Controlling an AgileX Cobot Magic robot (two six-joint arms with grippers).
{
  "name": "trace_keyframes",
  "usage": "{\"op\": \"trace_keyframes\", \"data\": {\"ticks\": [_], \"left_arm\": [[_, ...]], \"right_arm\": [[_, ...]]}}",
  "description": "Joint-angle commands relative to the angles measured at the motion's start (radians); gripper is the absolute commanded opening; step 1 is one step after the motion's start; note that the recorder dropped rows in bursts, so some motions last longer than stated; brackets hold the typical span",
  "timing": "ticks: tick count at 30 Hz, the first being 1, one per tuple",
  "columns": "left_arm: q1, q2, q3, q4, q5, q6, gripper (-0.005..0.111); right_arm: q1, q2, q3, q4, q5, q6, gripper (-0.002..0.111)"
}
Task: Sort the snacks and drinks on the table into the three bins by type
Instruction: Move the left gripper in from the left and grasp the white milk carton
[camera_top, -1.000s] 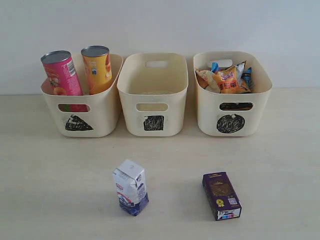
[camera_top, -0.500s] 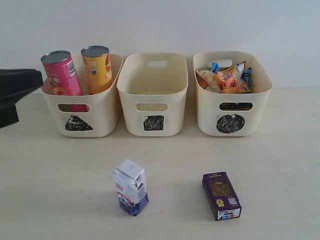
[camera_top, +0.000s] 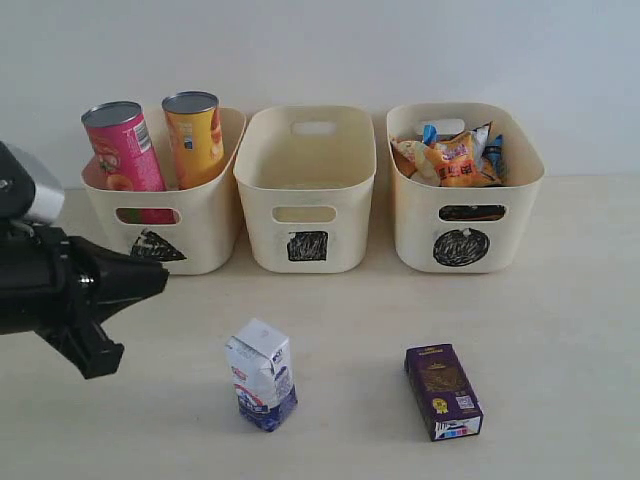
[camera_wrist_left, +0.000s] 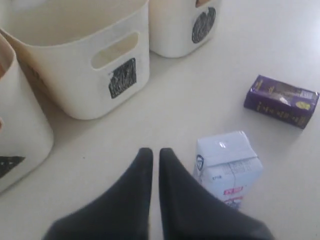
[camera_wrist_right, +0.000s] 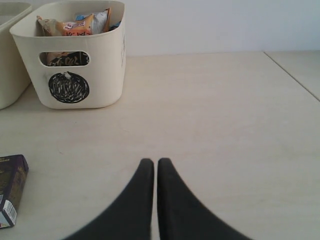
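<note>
Pale beige counter (camera_top: 560, 330) | left pincer (camera_wrist_left: 151, 152) closed, empty, near white-and-blue gabled carton (camera_wrist_left: 227, 167) | right pincer (camera_wrist_right: 151, 162) closed, empty | dark purple rectangular carton (camera_top: 443, 391) lying flat

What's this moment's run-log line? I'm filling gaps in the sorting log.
left gripper: shut, near white-and-blue carton | right gripper: shut, holding nothing | purple carton: on table | chip tubes: triangle bin | bags: circle bin

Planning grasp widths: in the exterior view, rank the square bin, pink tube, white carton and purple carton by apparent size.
1. square bin
2. pink tube, its lower part hidden in its bin
3. white carton and purple carton: these look about alike, so they are not ranked.
</note>
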Motion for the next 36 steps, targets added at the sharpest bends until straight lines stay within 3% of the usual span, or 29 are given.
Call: {"op": "trace_keyframes", "data": {"ticks": [1,3,8,10,14,19,24,29,36], "left_arm": [[-0.009,0.066,0.003,0.031,-0.031,0.003,0.01],[-0.009,0.1,0.003,0.083,-0.062,0.003,0.024],[-0.009,0.21,0.003,0.18,-0.146,0.03,0.079],[-0.009,0.257,0.003,0.18,-0.164,0.07,0.089],[-0.009,0.363,0.003,0.143,-0.262,0.248,0.09],[-0.009,0.452,0.003,-0.055,-0.316,0.409,0.09],[-0.009,0.545,-0.002,-0.19,-0.501,0.606,0.09],[-0.009,0.597,-0.018,-0.258,-0.549,0.674,0.09],[-0.091,0.632,-0.089,-0.277,-0.512,0.621,0.09]], "right_arm": [[-0.001,-0.005,0.005,-0.004,-0.018,0.0,0.0],[-0.001,-0.005,0.005,-0.004,-0.014,0.0,0.0],[-0.001,-0.005,0.005,-0.004,-0.007,0.0,0.0],[-0.001,-0.005,0.005,-0.004,-0.007,0.0,0.0],[-0.001,-0.005,0.005,-0.004,-0.007,0.0,0.0],[-0.001,-0.005,0.005,-0.004,-0.007,0.0,0.0],[-0.001,-0.005,0.005,-0.004,-0.007,0.0,0.0],[-0.001,-0.005,0.005,-0.004,-0.007,0.0,0.0],[-0.001,-0.005,0.005,-0.004,-0.007,0.0,0.0]]}}
